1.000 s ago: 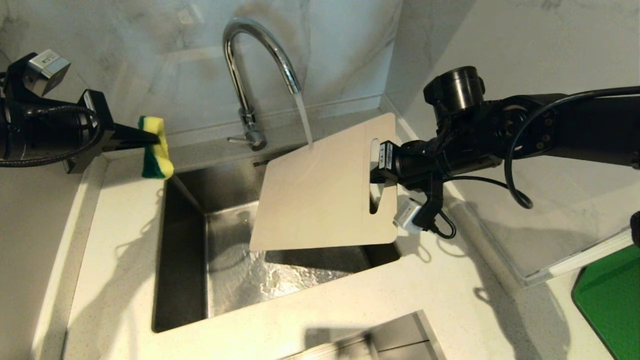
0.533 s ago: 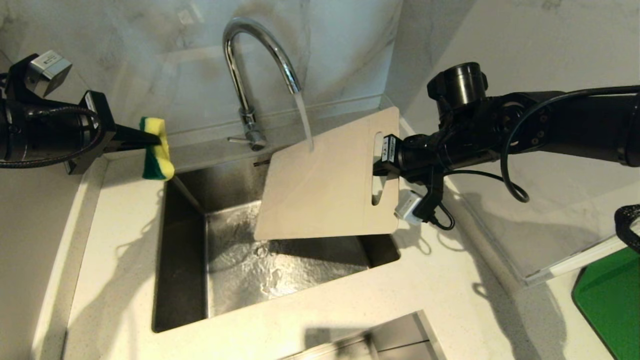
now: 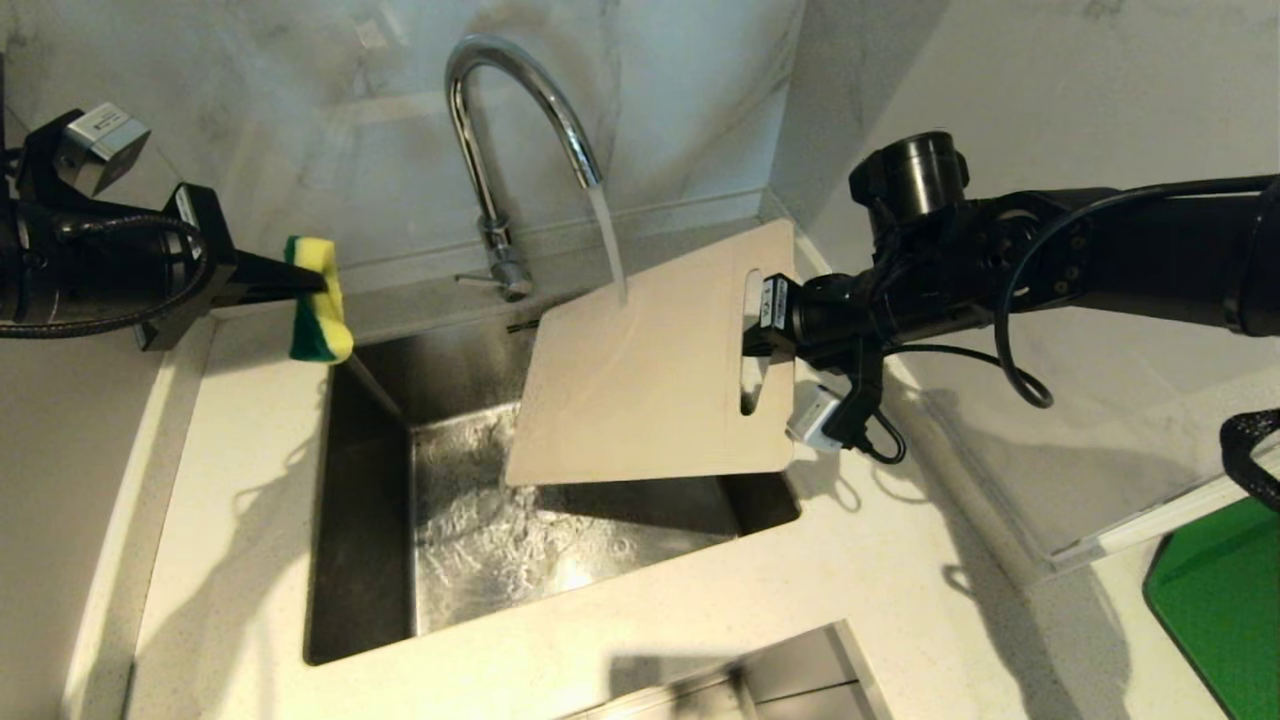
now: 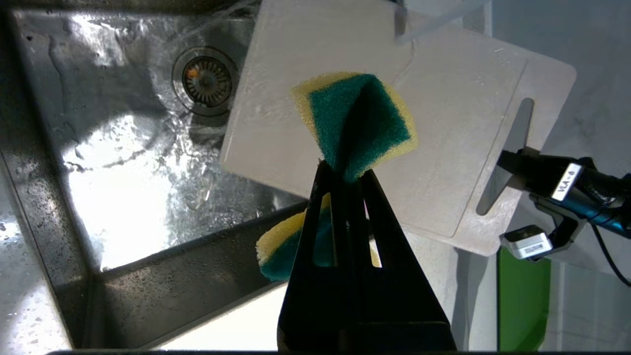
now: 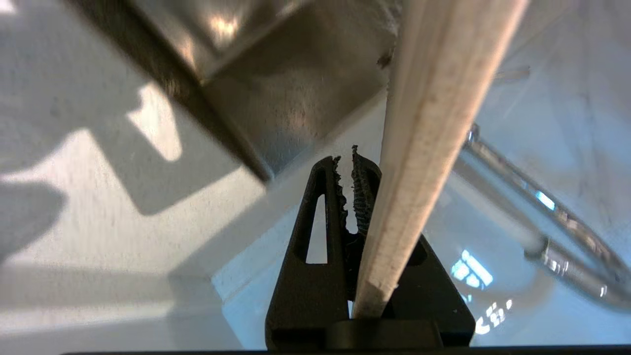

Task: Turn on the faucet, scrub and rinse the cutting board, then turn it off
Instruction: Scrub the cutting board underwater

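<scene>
The right gripper is clamped on the cutting board at its slot-handle edge, one finger reaching through the slot; the right wrist view shows the board's thin edge wedged between the fingers. The board hangs tilted over the right half of the sink, its far corner raised toward the wall. Water runs from the faucet onto the board's upper part near its far edge, and the sink floor below is wet and rippling. The faucet stands behind the sink, its small lever pointing left. Well apart, over the counter at the sink's far left corner, the left gripper squeezes a yellow-and-green sponge, folding it. A green board lies at the counter's far right.
</scene>
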Robot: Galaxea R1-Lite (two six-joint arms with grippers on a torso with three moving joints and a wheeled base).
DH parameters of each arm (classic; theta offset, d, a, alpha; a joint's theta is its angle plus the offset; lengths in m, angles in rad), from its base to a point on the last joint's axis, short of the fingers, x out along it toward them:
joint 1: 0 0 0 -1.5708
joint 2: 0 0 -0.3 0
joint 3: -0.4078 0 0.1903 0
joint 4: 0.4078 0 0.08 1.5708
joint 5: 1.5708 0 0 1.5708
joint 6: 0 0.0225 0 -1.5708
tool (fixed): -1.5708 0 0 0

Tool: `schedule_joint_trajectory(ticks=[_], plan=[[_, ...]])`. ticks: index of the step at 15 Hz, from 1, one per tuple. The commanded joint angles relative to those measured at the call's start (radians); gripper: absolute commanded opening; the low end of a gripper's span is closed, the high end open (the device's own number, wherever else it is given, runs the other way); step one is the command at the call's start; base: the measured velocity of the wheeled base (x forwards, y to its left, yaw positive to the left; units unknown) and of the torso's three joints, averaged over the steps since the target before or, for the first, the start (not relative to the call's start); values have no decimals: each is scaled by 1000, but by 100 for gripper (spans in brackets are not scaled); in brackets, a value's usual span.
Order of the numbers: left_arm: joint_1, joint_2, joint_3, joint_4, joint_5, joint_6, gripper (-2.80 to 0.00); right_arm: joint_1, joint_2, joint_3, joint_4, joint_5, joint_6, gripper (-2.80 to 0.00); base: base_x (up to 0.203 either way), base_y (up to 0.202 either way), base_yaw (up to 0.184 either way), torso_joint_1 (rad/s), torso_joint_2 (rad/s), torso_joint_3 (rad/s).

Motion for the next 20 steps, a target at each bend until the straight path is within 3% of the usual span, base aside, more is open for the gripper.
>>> schedule_joint_trajectory(ticks=[1,6,10,15,20], plan=[[-13,1,8,1,-2,-4,-280,28,-24,56,1,3,-14,-280,0,0,0,0,0,0],[-94,2,40,1,2,-9,-280,75,-98,147,-43,0,2,-280,0,0,0,0,0,0],[-186,35,63,0,8,-53,-280,133,-143,177,-48,-2,43,-280,0,0,0,0,0,0],[-251,95,71,-11,10,-102,-280,186,-191,322,-201,-4,106,-280,0,0,0,0,0,0],[-252,144,97,-113,110,-97,-280,223,-223,359,-209,-9,133,-280,0,0,0,0,0,0]])
